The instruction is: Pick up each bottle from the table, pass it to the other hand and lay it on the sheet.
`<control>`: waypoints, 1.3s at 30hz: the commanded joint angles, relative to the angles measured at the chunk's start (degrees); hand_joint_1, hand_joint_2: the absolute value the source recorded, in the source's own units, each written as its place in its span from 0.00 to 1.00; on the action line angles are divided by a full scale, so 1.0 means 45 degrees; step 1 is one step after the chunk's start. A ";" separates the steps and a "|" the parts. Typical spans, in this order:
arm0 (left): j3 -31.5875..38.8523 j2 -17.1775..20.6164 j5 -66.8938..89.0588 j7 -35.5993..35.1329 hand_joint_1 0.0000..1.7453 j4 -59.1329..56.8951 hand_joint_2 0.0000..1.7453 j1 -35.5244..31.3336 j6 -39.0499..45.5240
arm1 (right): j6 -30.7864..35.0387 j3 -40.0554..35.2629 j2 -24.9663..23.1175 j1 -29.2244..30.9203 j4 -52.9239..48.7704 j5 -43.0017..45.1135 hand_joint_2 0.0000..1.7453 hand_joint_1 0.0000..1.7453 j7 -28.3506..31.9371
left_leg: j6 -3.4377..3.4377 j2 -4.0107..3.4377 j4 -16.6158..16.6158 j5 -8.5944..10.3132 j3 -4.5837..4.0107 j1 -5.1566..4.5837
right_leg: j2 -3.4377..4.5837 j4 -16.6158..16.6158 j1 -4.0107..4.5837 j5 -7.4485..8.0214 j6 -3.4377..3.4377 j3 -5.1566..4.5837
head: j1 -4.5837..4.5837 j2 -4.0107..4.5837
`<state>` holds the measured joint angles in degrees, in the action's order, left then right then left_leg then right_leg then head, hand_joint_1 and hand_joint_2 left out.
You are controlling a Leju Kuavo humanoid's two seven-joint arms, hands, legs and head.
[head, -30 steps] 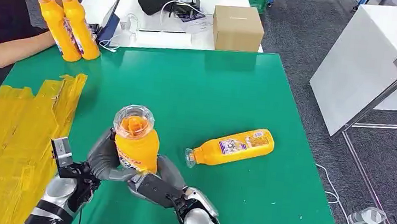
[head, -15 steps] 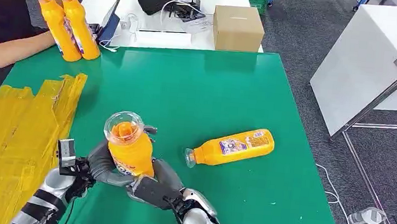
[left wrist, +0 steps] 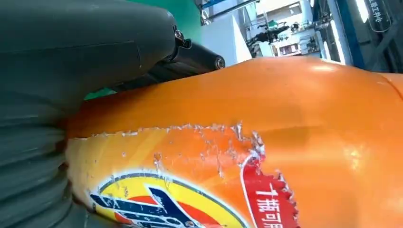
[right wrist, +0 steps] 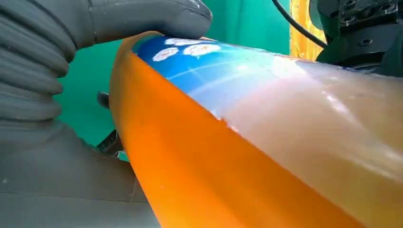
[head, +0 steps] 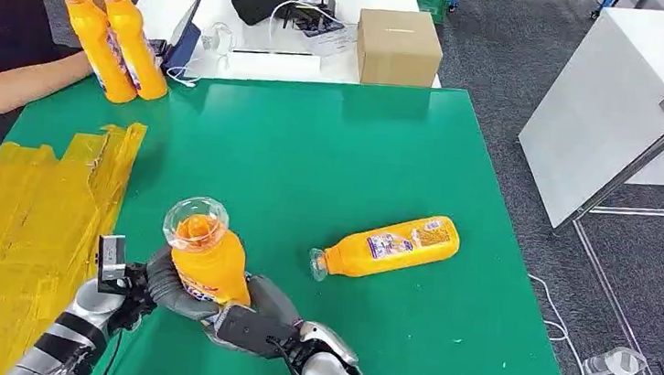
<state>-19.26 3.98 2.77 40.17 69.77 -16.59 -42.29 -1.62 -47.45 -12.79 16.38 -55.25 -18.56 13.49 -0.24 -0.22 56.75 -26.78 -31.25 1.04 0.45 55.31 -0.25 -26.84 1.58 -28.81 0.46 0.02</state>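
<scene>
An orange bottle (head: 206, 263) is held upright above the green counter (head: 359, 153), gripped by both the left hand (head: 163, 283) and the right hand (head: 247, 319) mid-handover. It could be dropped if one hand is released too early. Compared with a second ago, the bottle has been carried lower and nearer the yellow sheet (head: 23, 213). A second bottle (head: 387, 244) is lying nearby.

Grey carpet floor (head: 542, 70); white side table (head: 613, 95), perhaps metal-legged.

Four bottles (head: 206, 263), one cardboard box (head: 398, 47)
</scene>
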 commanded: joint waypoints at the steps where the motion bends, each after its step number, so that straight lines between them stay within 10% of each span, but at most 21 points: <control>1: 0.0300 -0.0004 -0.0563 -0.1236 1.00 -0.0460 1.00 0.0132 0.0606 | 0.1336 -0.0634 -0.0024 0.0503 -0.0299 -0.0980 1.00 0.00 -0.0351 | 0.0012 -0.0010 0.0000 -0.0004 0.0010 -0.0008 | 0.0005 0.0005 -0.0005 -0.0004 -0.0006 0.0004 | 0.0000 0.0000; 13: 0.2840 0.1501 0.2760 -0.3027 1.00 -0.0528 1.00 -0.0256 0.5682 | 0.1453 0.1283 0.1929 0.0471 -0.3366 -0.1297 1.00 0.00 -0.1043 | -0.0003 0.0018 0.0002 0.0014 -0.0001 -0.0002 | -0.0029 0.0010 0.0001 0.0000 -0.0009 -0.0004 | 0.0010 0.0000; 18: 0.4129 0.3716 0.5611 -0.3691 1.00 -0.1963 1.00 -0.0985 0.7522 | 0.1182 0.1991 0.3215 0.0100 -0.5226 -0.1006 1.00 0.00 -0.0991 | -0.0008 0.0005 0.0011 0.0016 -0.0022 0.0010 | -0.0023 0.0023 0.0005 0.0005 -0.0004 -0.0025 | 0.0000 0.0000; 23: 0.4401 0.4514 0.6593 -0.3359 1.00 -0.2349 1.00 -0.1205 0.7307 | 0.0997 0.2150 0.3480 0.0002 -0.5509 -0.0939 1.00 0.00 -0.0904 | -0.0011 0.0014 0.0003 0.0020 -0.0011 0.0009 | -0.0039 0.0021 0.0004 -0.0005 -0.0009 -0.0020 | -0.0004 0.0000; 31: 0.1861 0.9823 0.7086 -0.2934 1.00 -0.1311 1.00 -0.2819 0.3634 | 0.0724 0.2764 0.4717 0.0045 -0.6074 -0.0251 1.00 0.00 -0.0534 | -0.0022 -0.0010 0.0075 0.0013 0.0024 0.0047 | -0.0023 0.0100 0.0038 -0.0019 -0.0014 -0.0094 | -0.0010 0.0000; 39: -0.0271 1.2431 0.3364 -0.3718 1.00 0.1834 1.00 -0.2130 0.1015 | 0.0388 0.2468 0.4521 0.0432 -0.5639 0.0121 1.00 0.00 -0.0369 | -0.0022 0.0003 0.0033 0.0032 0.0057 0.0041 | -0.0041 0.0074 0.0028 -0.0012 -0.0010 -0.0073 | -0.0005 0.0000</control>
<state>-7.57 46.61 28.43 24.74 67.26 -25.53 -31.46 1.22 -35.34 6.27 15.36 -81.61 -19.02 11.58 -0.40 -0.29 56.76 -26.58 -30.93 1.18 0.38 55.56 -0.19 -26.83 1.57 -29.14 0.44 0.02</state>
